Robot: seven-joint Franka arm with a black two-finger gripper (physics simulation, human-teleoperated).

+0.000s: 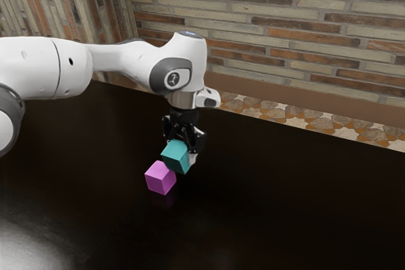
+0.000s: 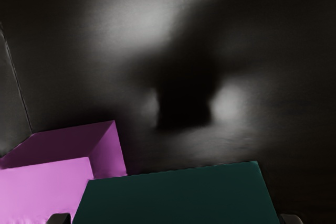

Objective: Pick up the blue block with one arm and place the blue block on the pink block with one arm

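One blue block in the hand

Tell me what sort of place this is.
Probably a simulated indoor room set up as a robot workbench: a brick wall behind, a stone-patterned floor, and a dark glossy table carrying a pink block.

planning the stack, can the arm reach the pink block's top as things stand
Probably yes: the pink block has a bare top, and the held blue block hangs just beside it.
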